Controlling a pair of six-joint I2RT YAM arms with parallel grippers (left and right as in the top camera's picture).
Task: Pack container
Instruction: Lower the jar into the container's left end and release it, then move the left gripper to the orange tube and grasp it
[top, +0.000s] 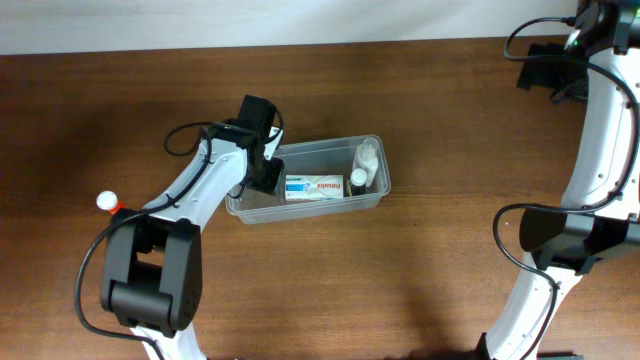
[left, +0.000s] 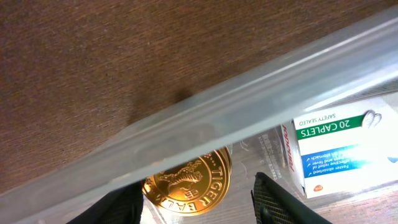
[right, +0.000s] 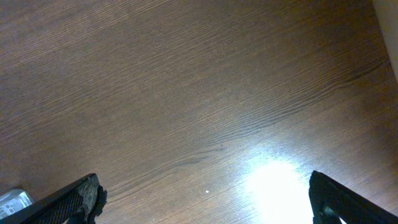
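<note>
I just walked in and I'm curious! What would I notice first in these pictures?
The shiny gold Tiger Balm lid jumps out first, sitting inside the clear container right by the left gripper. Beside it in the container lies a white and blue box of caplets. Small bottles stand at the container's right end.

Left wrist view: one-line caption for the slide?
Left gripper open astride a gold Tiger Balm lid inside the clear container, beside a 20-caplets box.
</note>
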